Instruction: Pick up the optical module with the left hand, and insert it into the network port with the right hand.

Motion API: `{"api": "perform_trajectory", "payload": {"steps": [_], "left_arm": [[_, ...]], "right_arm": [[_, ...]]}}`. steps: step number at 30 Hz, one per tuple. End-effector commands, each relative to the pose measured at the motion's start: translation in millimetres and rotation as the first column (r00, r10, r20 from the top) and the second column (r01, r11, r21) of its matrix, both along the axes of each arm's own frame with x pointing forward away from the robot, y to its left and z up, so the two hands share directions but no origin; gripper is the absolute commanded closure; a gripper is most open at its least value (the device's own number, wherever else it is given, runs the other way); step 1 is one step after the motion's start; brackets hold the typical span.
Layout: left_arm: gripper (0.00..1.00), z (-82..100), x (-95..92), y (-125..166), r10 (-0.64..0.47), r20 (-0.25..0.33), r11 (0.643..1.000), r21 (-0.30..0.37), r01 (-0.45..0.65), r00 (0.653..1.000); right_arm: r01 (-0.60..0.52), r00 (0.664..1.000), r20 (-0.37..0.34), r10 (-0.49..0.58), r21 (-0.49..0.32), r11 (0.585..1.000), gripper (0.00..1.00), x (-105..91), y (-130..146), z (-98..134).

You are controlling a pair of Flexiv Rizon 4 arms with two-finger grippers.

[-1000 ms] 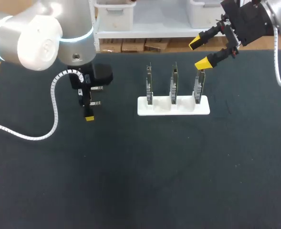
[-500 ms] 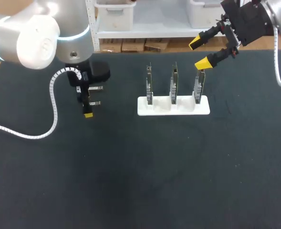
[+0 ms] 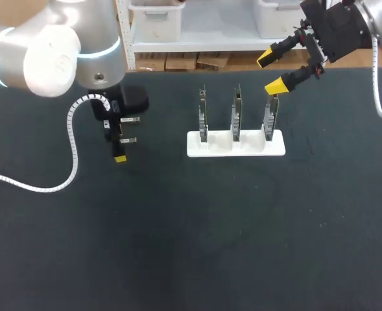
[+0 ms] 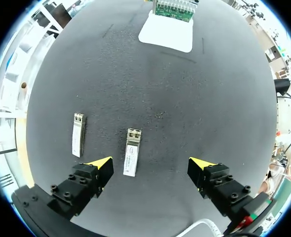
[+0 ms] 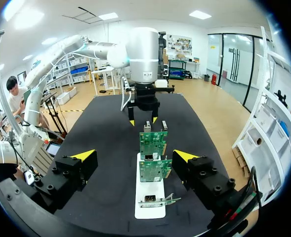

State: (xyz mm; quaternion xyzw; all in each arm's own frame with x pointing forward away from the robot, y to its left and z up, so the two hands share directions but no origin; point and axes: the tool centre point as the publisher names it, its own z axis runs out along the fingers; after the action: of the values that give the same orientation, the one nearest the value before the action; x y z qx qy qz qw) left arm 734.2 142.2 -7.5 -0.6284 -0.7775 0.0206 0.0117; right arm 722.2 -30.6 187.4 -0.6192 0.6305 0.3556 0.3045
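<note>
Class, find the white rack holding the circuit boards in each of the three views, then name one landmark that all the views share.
Head view: the white rack stands mid-table, to the right of the left gripper.
Left wrist view: the rack is far ahead of the open fingers.
Right wrist view: the rack is close, between the right gripper's open fingers.
Shared landmark: the left gripper.

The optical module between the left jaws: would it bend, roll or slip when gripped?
The optical module is a boxy, metal-looking bar, so probably stiff. It lies flat, so rolling seems unlikely. Its smooth casing might slip slightly.
</note>
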Motion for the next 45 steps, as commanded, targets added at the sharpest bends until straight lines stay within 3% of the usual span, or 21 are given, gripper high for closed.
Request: {"api": "perform_trajectory", "payload": {"steps": [1,32,33,34,36,37,38,45], "left_arm": [[0.0,2.0,6.0,1.2,-0.006,-0.005,1.0,0.005,0.006,1.0],[0.0,-6.8,20.8,4.0,-0.031,-0.055,0.999,0.016,0.032,0.998],[0.08,-6.9,21.0,3.8,-0.033,-0.055,0.999,0.015,0.034,0.998],[0.31,-6.9,21.1,3.8,-0.035,-0.054,0.999,0.014,0.035,0.998],[0.6,-7.0,21.2,3.7,-0.037,-0.054,0.999,0.013,0.038,0.998],[0.96,-7.3,21.4,3.9,-0.047,-0.048,0.999,0.008,0.048,0.998],[1.0,-7.3,21.4,3.9,-0.048,-0.047,0.999,0.008,0.049,0.998],[1.0,-10.6,17.8,6.3,-0.045,-0.054,0.999,0.007,0.045,0.998]], "right_arm": [[0.002,1.0,0.001,-0.002,-0.001,1.0,0.0,-0.5,0.1,0.3],[0.002,1.0,0.001,-0.002,-0.001,1.0,0.0,-0.5,0.1,0.3],[0.002,1.0,0.001,-0.002,-0.001,1.0,0.0,-0.5,0.1,0.3],[0.002,1.0,0.001,-0.002,-0.001,1.0,0.0,-0.5,0.1,0.3],[0.002,1.0,0.001,-0.002,-0.001,1.0,0.0,-0.5,0.1,0.3],[0.002,1.0,0.001,-0.002,-0.001,1.0,0.0,-0.5,0.1,0.3],[0.002,1.0,0.001,-0.002,-0.001,1.0,0.0,-0.5,0.1,0.3],[0.002,1.0,0.001,-0.002,-0.001,1.0,0.0,-0.5,0.1,0.3]]}}
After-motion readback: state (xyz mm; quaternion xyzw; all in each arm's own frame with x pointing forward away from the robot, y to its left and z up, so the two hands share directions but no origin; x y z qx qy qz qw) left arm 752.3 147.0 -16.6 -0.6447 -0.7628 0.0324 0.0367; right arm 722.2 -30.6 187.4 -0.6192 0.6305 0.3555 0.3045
